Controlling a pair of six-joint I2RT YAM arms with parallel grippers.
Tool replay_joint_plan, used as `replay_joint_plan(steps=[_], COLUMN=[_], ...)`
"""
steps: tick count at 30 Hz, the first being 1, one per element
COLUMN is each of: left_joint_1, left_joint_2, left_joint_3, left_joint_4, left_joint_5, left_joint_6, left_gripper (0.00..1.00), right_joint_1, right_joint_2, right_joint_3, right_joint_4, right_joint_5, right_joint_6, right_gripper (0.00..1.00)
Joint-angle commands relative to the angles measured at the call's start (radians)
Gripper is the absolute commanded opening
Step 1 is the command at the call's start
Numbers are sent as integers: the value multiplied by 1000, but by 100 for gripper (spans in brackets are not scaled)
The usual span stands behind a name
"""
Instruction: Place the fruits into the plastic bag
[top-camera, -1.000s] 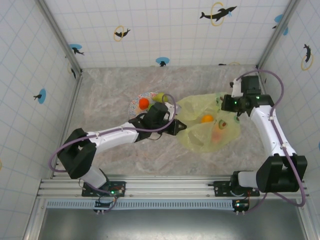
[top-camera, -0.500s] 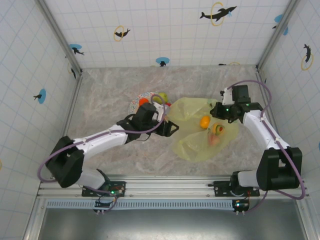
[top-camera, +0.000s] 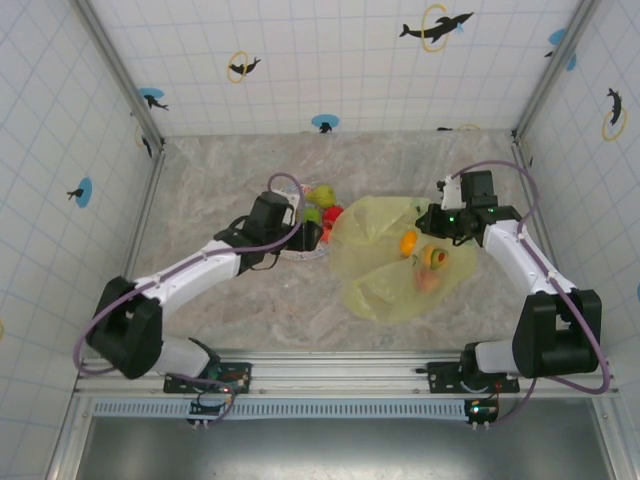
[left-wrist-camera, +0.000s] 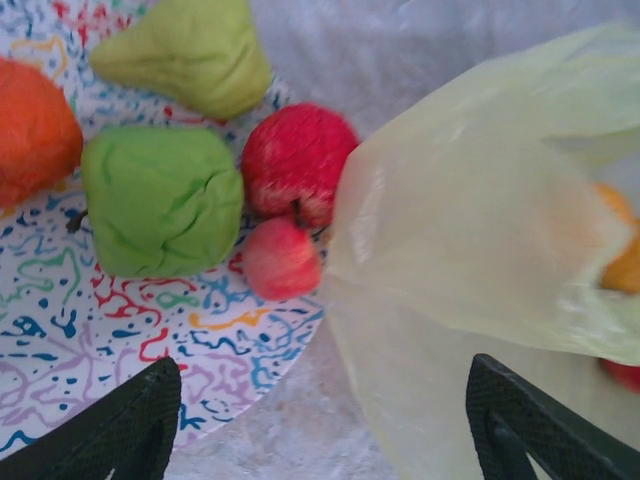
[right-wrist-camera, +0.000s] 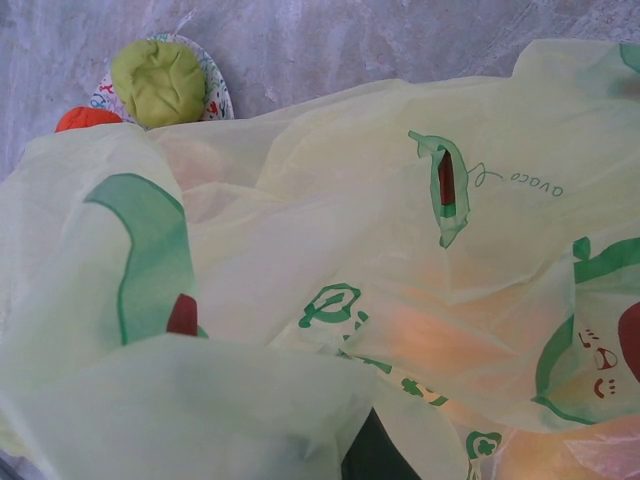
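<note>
left arm reaches to bench centre, left tool (left-wrist-camera: 322, 370) low over plate (left-wrist-camera: 120, 330) edge, jaws wide apart, empty | left wrist view: green apple (left-wrist-camera: 160, 200), red apple (left-wrist-camera: 297, 160) on plate, just beside plastic bag (top-camera: 385, 275) | orange fruit (top-camera: 408, 242) inside bag, right of centre | right tool (top-camera: 428, 222) at bag's far edge, grip unreadable under film

The left gripper (top-camera: 311, 236) has drawn back off the plastic bag (top-camera: 385, 270); the red apple (left-wrist-camera: 298, 165) now lies just ahead of its fingers (left-wrist-camera: 120, 425), with the bag's edge shifted alongside.
</note>
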Motion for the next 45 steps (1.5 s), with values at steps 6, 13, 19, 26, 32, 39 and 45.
replay_joint_plan(steps=[6,13,19,26,32,39,45], left_joint_1=[-2,-2,-4,-4,-4,-3,-3], left_joint_2=[191,300,353,404,436,471,501], left_joint_3=[61,86,144,181,206,233,255], left_joint_4=[9,33,51,59,70,77,77], left_joint_5=[10,31,48,57,67,59,57], left_joint_6=[-13,-15,-18,-24,-28,-31,-28], left_gripper=[64,55,51,46,45,46,50], right_joint_1=[-46,-65,-71,-73,-75,-77,-77], right_joint_2=[-19,-29,-36,-41,-41,-44,-44], right_joint_3=[11,2,-1,-3,-5,-9,-10], right_joint_4=[-45,-59,-58,-61,-60,-61,-61], right_joint_5=[15,10,4,2,-3,-4,-6], right_joint_6=[-42,-53,-54,-55,-56,-56,-57], right_gripper=[0,0,0,0,0,0,0])
